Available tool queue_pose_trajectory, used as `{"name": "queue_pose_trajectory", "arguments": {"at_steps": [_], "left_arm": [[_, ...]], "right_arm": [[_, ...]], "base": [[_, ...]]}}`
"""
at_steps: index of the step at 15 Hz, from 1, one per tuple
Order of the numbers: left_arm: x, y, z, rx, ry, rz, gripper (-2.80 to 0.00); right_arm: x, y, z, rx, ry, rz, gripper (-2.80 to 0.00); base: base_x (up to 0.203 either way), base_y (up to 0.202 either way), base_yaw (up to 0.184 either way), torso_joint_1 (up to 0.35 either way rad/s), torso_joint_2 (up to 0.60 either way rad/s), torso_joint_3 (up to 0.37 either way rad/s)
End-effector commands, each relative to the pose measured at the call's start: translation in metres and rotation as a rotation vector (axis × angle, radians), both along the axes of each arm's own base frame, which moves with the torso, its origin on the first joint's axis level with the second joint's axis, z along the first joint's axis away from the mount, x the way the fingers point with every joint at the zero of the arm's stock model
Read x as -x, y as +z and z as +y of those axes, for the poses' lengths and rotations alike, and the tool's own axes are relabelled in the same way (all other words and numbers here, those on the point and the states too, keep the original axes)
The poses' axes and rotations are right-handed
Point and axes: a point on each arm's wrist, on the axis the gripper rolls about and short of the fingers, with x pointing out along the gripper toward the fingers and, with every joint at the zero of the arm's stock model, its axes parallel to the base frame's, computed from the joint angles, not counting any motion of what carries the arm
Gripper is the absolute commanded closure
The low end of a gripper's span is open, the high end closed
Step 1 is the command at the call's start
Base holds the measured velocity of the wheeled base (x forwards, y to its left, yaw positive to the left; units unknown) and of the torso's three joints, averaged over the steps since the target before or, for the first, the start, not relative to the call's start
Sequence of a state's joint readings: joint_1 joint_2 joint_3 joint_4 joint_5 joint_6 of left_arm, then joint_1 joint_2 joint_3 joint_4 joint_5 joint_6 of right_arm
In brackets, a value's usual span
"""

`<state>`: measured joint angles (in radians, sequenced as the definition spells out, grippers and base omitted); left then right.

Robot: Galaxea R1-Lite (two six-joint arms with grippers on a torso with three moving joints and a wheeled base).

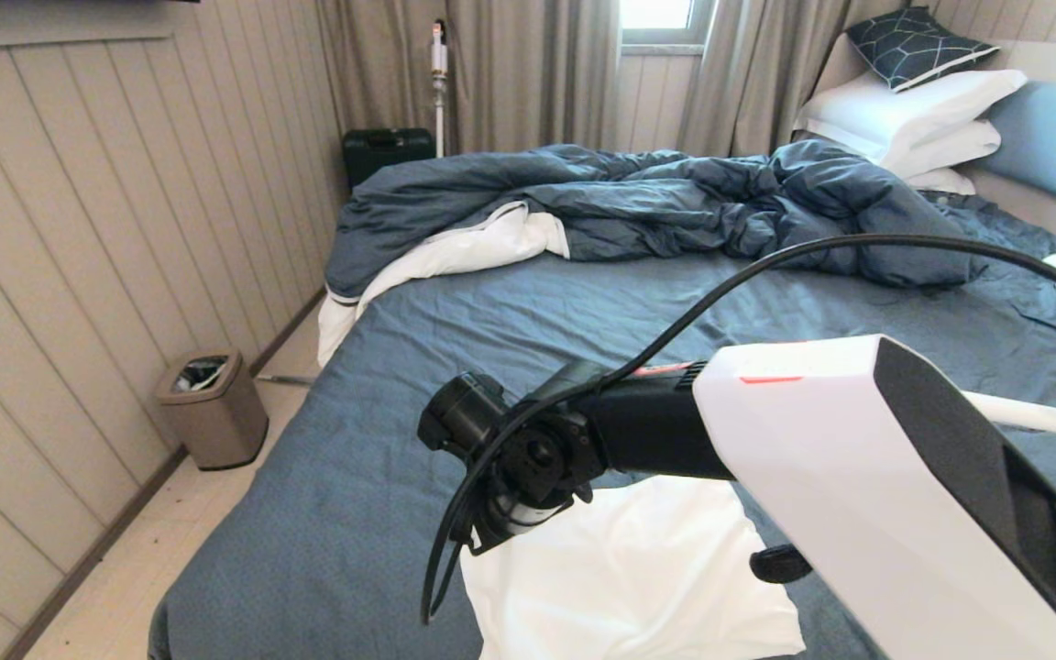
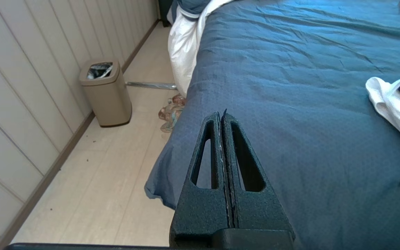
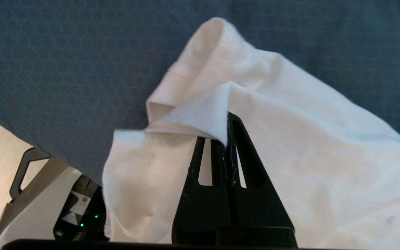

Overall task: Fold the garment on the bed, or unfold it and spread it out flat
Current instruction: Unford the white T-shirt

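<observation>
So the right gripper (image 3: 227, 119) is pinched fully together on a hemmed edge of the white garment (image 3: 300, 139), with the fabric folded over the tip of the left-hand finger, over the near part of the bed (image 1: 455, 367). In the head view the gripper itself is tucked under the black wrist, so the grip only shows from the wrist camera. The garment lies crumpled on the dark blue-grey sheet near the foot edge, and its near part is cut off at the bottom of the frame. The left gripper (image 2: 223, 116) is closed on nothing, hanging just off the bed's side edge above the floor. Only container nearby is a tan trash bin (image 1: 213, 408) by the panelled wall, with a dark liner and some scraps inside that I can't really make out. Something colourful lies on the floor (image 2: 169, 113) beside the bed, half hidden by the sheet. The rumpled duvet (image 1: 638, 202) is along the far side of the bed, and the white pillows (image 1: 913, 115) are up by the headboard.
</observation>
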<state>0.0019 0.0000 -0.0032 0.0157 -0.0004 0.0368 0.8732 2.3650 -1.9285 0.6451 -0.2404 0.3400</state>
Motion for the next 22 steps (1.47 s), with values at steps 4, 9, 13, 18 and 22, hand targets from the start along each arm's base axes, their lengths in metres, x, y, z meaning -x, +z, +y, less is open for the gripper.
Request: {"name": "queue_pose_trajectory", "arguments": {"at_steps": [4, 9, 13, 18, 22], "left_arm": [[0.0, 0.0, 0.0, 0.0, 0.002, 0.0, 0.0], [0.0, 0.0, 0.0, 0.0, 0.0, 0.001, 0.0], [0.0, 0.0, 0.0, 0.0, 0.001, 0.001, 0.0], [0.0, 0.0, 0.0, 0.003, 0.002, 0.001, 0.0], [0.0, 0.0, 0.0, 0.005, 0.002, 0.001, 0.0]], "right_arm": [[-0.002, 0.06, -0.041, -0.062, -0.071, -0.068, 0.0], [-0.004, 0.105, -0.115, -0.073, -0.205, -0.093, 0.0], [0.0, 0.126, -0.191, -0.066, -0.346, -0.112, 0.0], [0.011, 0.135, -0.283, -0.07, -0.494, -0.1, 0.0], [0.018, 0.122, -0.347, -0.078, -0.587, -0.09, 0.0]], "base": [[0.0, 0.0, 0.0, 0.0, 0.0, 0.0], [0.0, 0.0, 0.0, 0.0, 0.0, 0.0], [0.0, 0.0, 0.0, 0.0, 0.0, 0.0], [0.0, 0.0, 0.0, 0.0, 0.0, 0.0], [0.0, 0.0, 0.0, 0.0, 0.0, 0.0]]}}
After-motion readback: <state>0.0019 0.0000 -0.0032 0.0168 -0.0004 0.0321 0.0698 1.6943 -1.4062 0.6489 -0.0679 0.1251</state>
